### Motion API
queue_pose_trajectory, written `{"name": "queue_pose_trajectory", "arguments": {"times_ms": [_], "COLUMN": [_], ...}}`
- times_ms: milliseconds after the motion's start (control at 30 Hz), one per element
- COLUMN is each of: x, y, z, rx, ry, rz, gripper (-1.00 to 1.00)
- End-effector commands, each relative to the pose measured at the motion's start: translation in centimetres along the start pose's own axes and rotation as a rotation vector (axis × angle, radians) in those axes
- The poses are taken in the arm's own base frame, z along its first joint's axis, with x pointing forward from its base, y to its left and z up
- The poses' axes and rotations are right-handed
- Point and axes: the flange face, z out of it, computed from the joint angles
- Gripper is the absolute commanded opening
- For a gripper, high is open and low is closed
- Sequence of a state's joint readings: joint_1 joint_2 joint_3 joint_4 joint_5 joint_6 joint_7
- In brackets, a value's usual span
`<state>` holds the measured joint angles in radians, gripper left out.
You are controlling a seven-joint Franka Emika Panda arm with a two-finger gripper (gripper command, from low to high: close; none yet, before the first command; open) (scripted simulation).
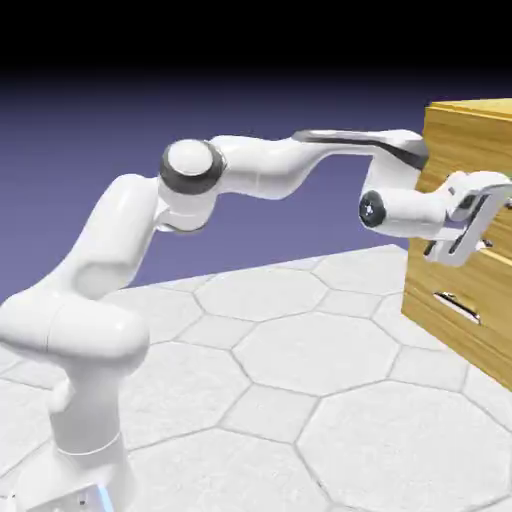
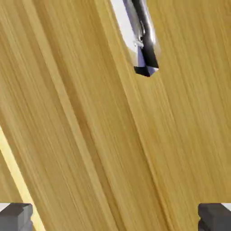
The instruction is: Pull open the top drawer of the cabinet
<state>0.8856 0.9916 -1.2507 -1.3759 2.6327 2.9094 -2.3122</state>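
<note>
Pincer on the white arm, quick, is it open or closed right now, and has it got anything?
Pincer: open, fingertips wide apart, holding nothing; a silver bar handle shows ahead, not between them.

The cabinet [image 1: 450, 170] stands at the exterior view's right — the robot arm [image 1: 260, 165] reaching across from the left, its jaws [image 1: 480, 245] before the cabinet's drawer side.

The cabinet [image 1: 455, 185] was golden-yellow with darker wood grain; the bar handle [image 2: 137, 36] was silver with black streaks. The robot arm [image 1: 115, 235] was white with dark grey bands.
</note>
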Motion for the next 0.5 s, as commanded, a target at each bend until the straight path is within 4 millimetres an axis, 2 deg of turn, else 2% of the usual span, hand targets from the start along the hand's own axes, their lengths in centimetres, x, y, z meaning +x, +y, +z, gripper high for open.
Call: {"name": "queue_pose_trajectory", "arguments": {"times_ms": [0,167,467], "x": [0.9,5.6,6.4], "y": [-1.0,-6.8,-7.0], "z": [0.1,0.4,4.0], "rx": [0.002,0.012,0.017], "ry": [0.027,0.164,0.16], "rz": [-0.036,-0.21,-0.216], "gripper": [0.0,0.0,0.0]}}
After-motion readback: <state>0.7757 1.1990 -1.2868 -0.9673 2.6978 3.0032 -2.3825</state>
